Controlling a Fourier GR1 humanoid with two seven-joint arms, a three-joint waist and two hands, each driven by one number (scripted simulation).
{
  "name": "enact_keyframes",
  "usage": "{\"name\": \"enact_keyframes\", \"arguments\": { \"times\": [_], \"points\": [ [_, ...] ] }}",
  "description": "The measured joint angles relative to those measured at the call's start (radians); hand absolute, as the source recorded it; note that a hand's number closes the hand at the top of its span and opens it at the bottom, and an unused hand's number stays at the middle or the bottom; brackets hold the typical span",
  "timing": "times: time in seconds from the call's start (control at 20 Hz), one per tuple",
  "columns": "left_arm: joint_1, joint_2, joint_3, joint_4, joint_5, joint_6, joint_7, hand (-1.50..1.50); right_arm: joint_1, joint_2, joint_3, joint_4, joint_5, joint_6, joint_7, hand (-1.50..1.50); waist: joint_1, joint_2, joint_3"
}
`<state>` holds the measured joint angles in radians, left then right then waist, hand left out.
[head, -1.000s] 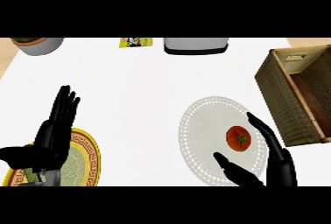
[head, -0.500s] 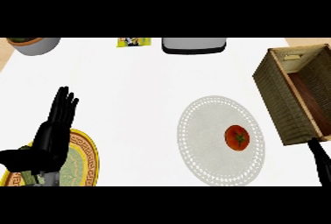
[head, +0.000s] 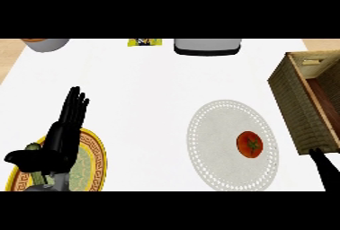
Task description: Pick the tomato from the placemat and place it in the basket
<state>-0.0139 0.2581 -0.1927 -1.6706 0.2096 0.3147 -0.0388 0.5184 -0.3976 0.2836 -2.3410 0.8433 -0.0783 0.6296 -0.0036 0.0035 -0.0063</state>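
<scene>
You have one head view, looking steeply down on the white counter (head: 146, 90), the basket (head: 299, 103) cut by its right edge and both forearms entering from below.

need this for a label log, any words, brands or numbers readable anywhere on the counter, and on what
No text can be read.
Small yellow card at the counter's far edge: dark print, too blurred to read.
Plate under the left hand: a patterned border, no letters.
Tomato, placemat, basket: no markings.
</scene>
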Motion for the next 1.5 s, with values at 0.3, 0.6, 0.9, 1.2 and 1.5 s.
{"name": "enact_keyframes", "arguments": {
  "times": [0.3,0.6,0.9,1.2,1.5],
  "points": [
    [0.005,-0.005,0.012,0.004,0.000,-0.018,-0.002,0.00,-0.189,0.018,0.061,-0.005,0.017,0.179,0.278,-1.50,0.007,-0.002,0.003],
    [-0.008,-0.029,0.023,0.013,-0.022,-0.027,0.008,0.00,-0.308,0.058,0.079,0.020,0.038,0.256,0.369,-1.50,0.004,-0.004,0.005],
    [0.006,-0.045,0.054,0.000,-0.037,-0.061,0.016,0.00,-0.305,0.104,0.070,0.060,0.084,0.236,0.324,-1.50,0.003,-0.004,0.006],
    [-0.023,-0.066,0.085,0.027,-0.053,-0.084,0.021,0.00,-0.295,0.156,0.098,0.139,0.145,0.162,0.244,-1.50,0.002,-0.004,0.006],
    [-0.027,-0.089,0.100,0.031,-0.076,-0.100,0.029,0.00,-0.268,0.166,0.069,0.206,0.176,0.105,0.170,-1.50,0.001,-0.004,0.006]
  ]
}}
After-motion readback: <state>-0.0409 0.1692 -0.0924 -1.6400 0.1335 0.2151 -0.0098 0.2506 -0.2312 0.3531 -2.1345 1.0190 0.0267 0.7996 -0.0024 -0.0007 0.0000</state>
